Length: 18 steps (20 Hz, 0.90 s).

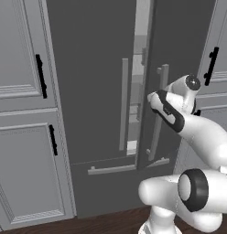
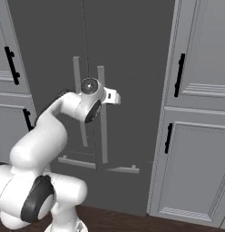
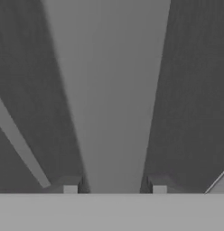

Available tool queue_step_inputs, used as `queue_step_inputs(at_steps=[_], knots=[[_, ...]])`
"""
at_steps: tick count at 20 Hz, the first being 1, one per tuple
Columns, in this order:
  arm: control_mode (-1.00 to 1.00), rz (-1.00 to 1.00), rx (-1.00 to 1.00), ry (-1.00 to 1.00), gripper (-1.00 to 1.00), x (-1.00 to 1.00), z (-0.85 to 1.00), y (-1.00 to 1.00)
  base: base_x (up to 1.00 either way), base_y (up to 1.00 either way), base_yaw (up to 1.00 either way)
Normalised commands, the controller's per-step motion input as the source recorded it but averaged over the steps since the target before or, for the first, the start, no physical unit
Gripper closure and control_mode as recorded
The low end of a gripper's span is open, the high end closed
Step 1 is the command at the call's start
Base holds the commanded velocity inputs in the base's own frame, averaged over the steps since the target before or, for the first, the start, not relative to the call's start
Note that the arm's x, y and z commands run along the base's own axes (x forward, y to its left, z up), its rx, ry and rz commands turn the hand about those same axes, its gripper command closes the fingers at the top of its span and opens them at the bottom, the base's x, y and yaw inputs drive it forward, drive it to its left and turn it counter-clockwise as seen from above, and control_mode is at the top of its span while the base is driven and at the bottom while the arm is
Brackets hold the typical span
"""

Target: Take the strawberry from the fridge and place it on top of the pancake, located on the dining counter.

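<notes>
Two doors make up the front of the fridge (image 1: 92, 91), and the right one (image 1: 179, 55) is seen slightly ajar in the left base view — a narrow vertical gap (image 1: 139, 68) between the doors gives a strip of pale interior with shelf edges. Nothing red can be made out in that strip, so the strawberry's place cannot be told.

The gripper (image 1: 157, 98) is held against the right door's long handle (image 1: 160, 109), at about mid-height of the bar. In the hand view the handle (image 3: 114, 90) is seen as a broad light-grey band running up between the two fingertips (image 3: 70, 185), one set on each side of it. The jaws are spread around the bar; whether the pads press on it cannot be told.

From the right base view the arm's wrist (image 2: 90, 97) is seen in front of the two handles (image 2: 101, 113), which stand side by side, with the bottom drawer's bars (image 2: 123, 169) below them. Light-grey panelled cabinets (image 1: 19, 114) with black handles (image 1: 40, 75) flank the fridge on both sides, and a dark wooden floor (image 2: 132, 222) lies at its foot.
</notes>
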Motion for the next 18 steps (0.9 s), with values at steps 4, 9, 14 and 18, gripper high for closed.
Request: queue_step_inputs(at_steps=[4,9,14,18], knots=[[-1.0,0.0,-0.01,0.22,-1.0,-0.12,-0.24,-0.08,0.0,0.0,0.0],[-1.0,0.0,-0.01,0.01,-1.0,-0.39,0.09,0.0,0.0,0.0,0.0],[-1.0,-0.02,-0.11,-0.03,-1.0,-0.86,0.35,0.0,0.0,0.0,0.0],[-1.0,-0.01,-0.17,0.0,-1.0,-0.49,0.41,0.34,0.0,0.0,0.0]])
